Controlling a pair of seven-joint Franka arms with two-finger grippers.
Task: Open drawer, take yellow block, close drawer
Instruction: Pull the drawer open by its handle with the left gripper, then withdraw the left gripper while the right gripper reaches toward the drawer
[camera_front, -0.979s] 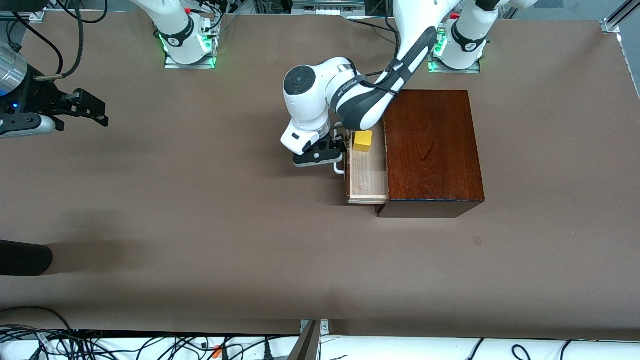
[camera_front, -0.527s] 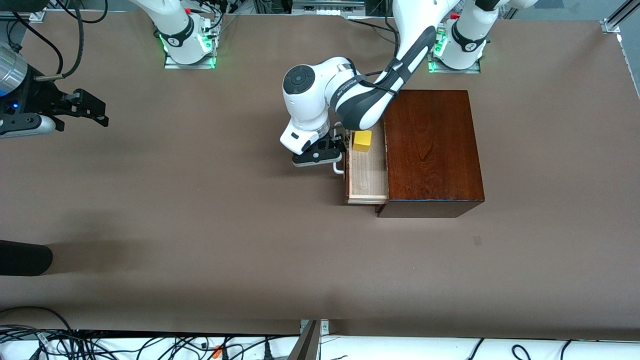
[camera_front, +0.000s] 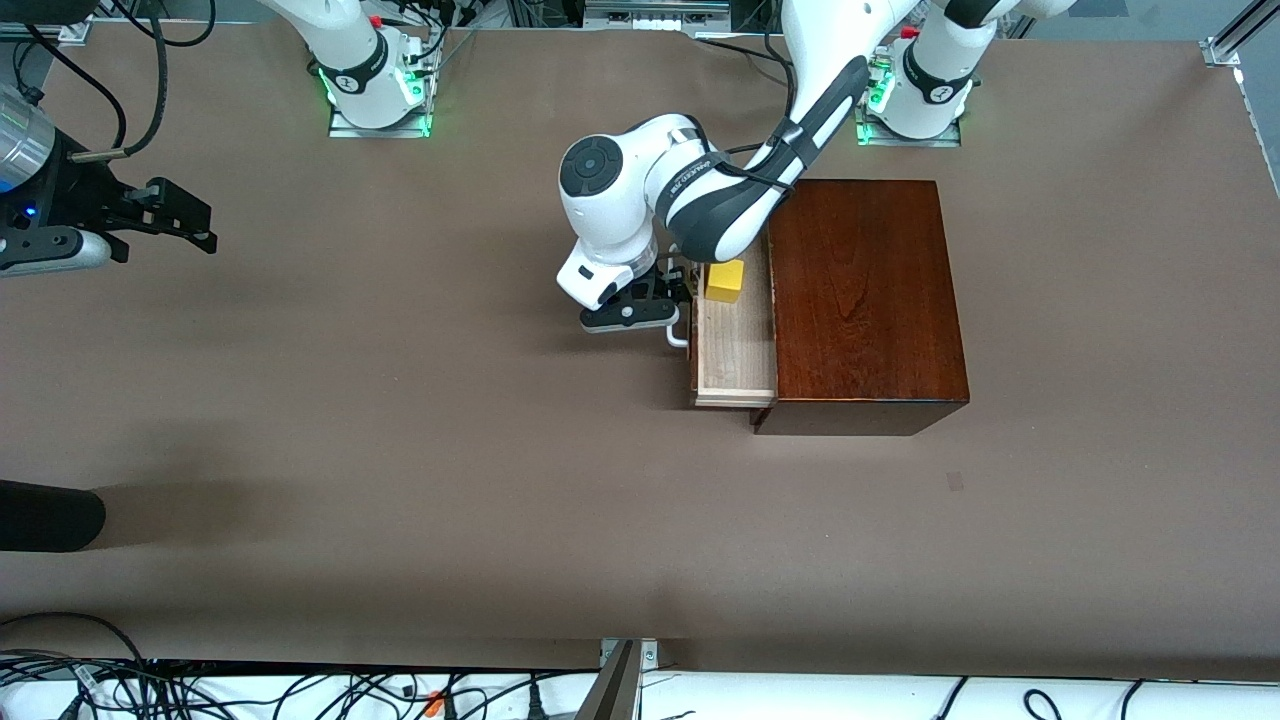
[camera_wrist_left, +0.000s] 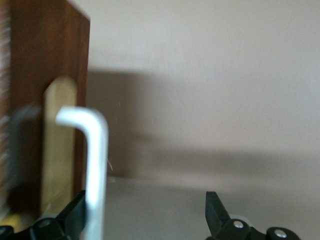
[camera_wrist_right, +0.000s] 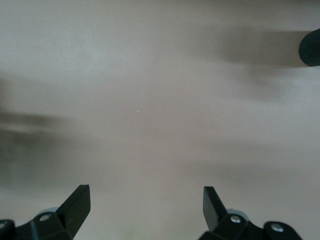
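The right tool (camera_front: 190, 225) waits with fingers spread and empty over bare desk (camera_front: 400, 450) at the right arm's end. The left tool (camera_front: 672, 300), wide open and gripping nothing, sits at the handle (camera_front: 680, 335) of the drawer (camera_front: 735, 350), which stands pulled out so the yellow block (camera_front: 725, 281) lies exposed inside it.

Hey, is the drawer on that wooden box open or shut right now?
Open. The drawer sticks out of the wooden box, its pale tray exposed, with the yellow block sitting inside it.
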